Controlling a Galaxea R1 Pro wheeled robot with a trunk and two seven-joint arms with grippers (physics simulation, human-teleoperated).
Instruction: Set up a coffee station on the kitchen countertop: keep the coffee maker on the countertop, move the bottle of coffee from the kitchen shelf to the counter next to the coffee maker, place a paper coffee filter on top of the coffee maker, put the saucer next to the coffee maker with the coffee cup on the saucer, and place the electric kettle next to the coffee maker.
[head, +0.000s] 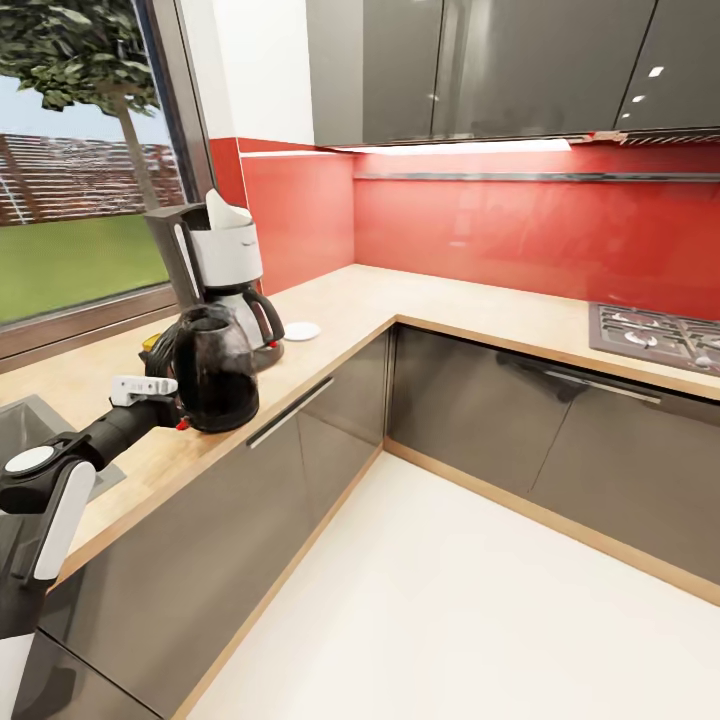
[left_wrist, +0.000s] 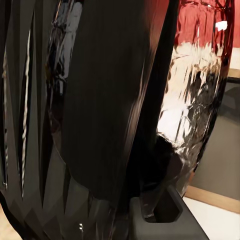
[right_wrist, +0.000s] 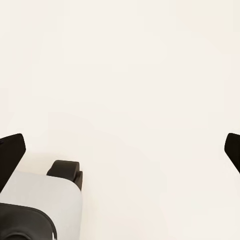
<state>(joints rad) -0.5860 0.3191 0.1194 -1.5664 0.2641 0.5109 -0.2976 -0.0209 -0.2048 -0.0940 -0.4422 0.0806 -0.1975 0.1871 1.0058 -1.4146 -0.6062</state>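
Left gripper (head: 172, 400) clamps the electric kettle (head: 215, 368) at its handle side; kettle stands upright ahead to the left, beside the coffee maker (head: 222, 275).

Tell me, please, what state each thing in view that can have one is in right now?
Electric kettle: upright on the countertop edge, gripped by the left gripper.
Coffee maker: upright, paper filter on top.
Saucer: flat, bare.
Right gripper: fingers spread, holding nothing.
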